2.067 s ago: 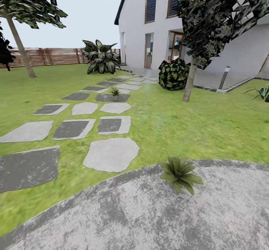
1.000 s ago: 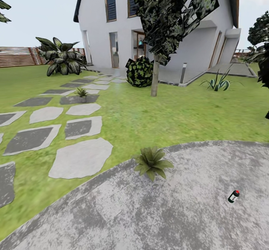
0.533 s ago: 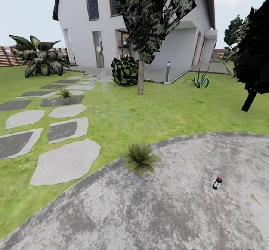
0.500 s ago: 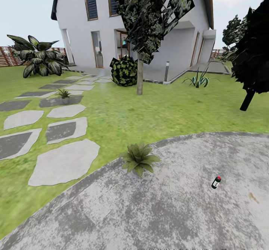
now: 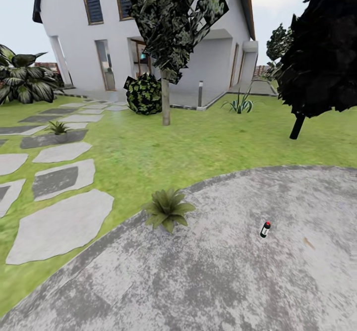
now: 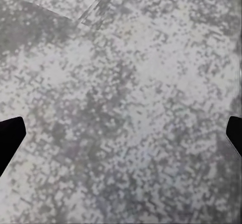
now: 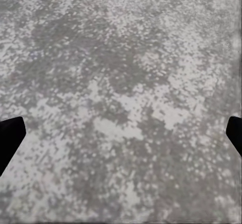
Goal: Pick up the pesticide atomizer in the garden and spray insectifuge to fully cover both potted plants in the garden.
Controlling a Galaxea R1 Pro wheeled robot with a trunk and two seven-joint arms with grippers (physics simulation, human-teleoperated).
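The pesticide atomizer (image 5: 265,229), a small dark bottle with a red top, stands on the round grey paved patio (image 5: 223,276) ahead and to the right. One potted plant (image 5: 168,214), a rosette of pointed green leaves, sits at the patio's edge left of the bottle. The other potted plant (image 5: 58,127) is farther off on a dark stepping slab. My left gripper (image 6: 121,138) is open over bare paving, black fingertips (image 6: 10,138) far apart. Over the same kind of paving my right gripper (image 7: 121,138) is open as well, holding nothing.
The garden lawn (image 5: 198,147) lies between the patio and a white house (image 5: 148,33). A tree trunk (image 5: 165,104), a round bush (image 5: 144,94), a grey post (image 5: 200,93) and a dark tree (image 5: 322,48) stand beyond. Stepping slabs (image 5: 59,224) run off to the left.
The head camera has swung right, so the whole scene has slid left. The atomizer, out of frame in the oldest picture, now shows on the patio. Nothing in the garden itself has moved.
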